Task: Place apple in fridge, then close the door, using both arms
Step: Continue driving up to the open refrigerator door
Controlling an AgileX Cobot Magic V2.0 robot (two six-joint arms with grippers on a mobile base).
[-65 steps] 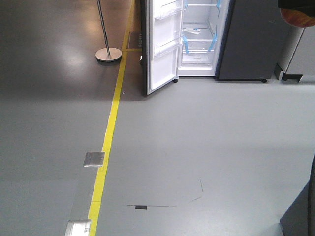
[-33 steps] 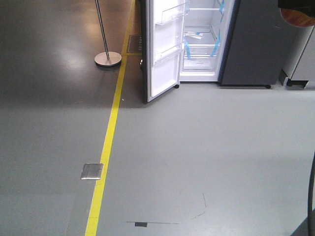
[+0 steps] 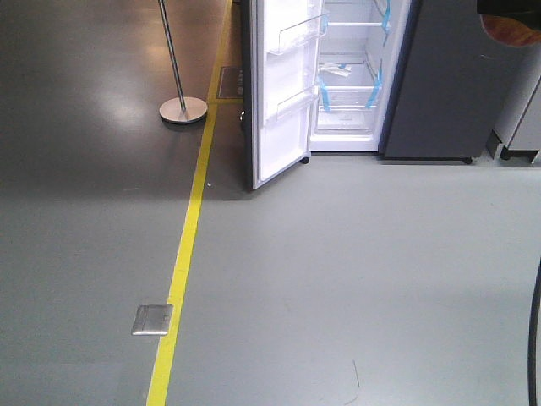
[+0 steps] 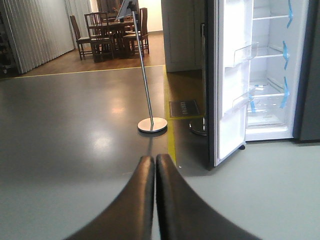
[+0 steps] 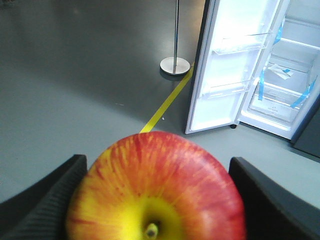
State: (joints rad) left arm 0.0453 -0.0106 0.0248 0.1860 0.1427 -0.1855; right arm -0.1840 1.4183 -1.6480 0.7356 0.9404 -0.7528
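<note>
The apple [image 5: 160, 170], red with yellow streaks and stem end facing the camera, fills the lower right wrist view, with my right gripper [image 5: 157, 197] shut on it between its two black fingers [image 5: 45, 195]. Its edge also shows at the top right corner of the front view as the apple [image 3: 513, 32]. Ahead stands the fridge [image 3: 351, 93], white inside with blue tape strips, and its door [image 3: 283, 110] swung wide open to the left. My left gripper [image 4: 155, 159] is shut on nothing, held above the floor well short of the door [image 4: 230, 100].
A pole stand with a round base [image 3: 183, 109] sits left of the door. A yellow floor line [image 3: 182, 254] runs toward the fridge, with a metal floor plate [image 3: 153, 320] beside it. A dark grey cabinet [image 3: 448, 85] flanks the fridge's right. Chairs and a table [image 4: 110, 30] stand far back.
The front view has advanced toward the fridge: it sits larger and lower in the picture, and the floor plate has slid down. The apple stays held in the right gripper.
</note>
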